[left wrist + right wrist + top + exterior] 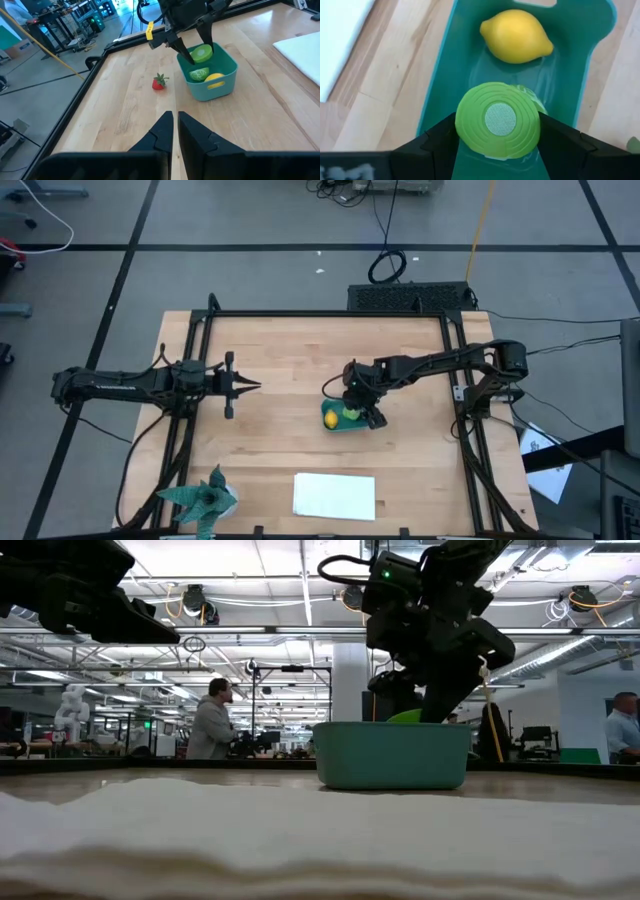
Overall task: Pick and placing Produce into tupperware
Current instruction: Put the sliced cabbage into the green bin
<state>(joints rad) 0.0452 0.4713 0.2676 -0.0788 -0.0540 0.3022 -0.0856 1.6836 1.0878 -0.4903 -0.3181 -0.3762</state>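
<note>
Two pieces already lie in the teal rectangular plastic tub (220,75) below my right gripper (497,132) — a yellow lemon (516,36) and a green half (199,74). My fingers pinch a round green slice (497,120), its flat face turned toward my wrist. One small red strawberry (158,83) lies on the wood beside the tub. My left gripper (240,385) waits well apart, fingers nearly closed, empty.

A light wooden table (280,370) carries the teal tub (334,426) at centre, a white sheet (334,495) at lower centre, a green spiky figure (200,500) at lower left, and a small red strawberry (158,83) beside the tub.
</note>
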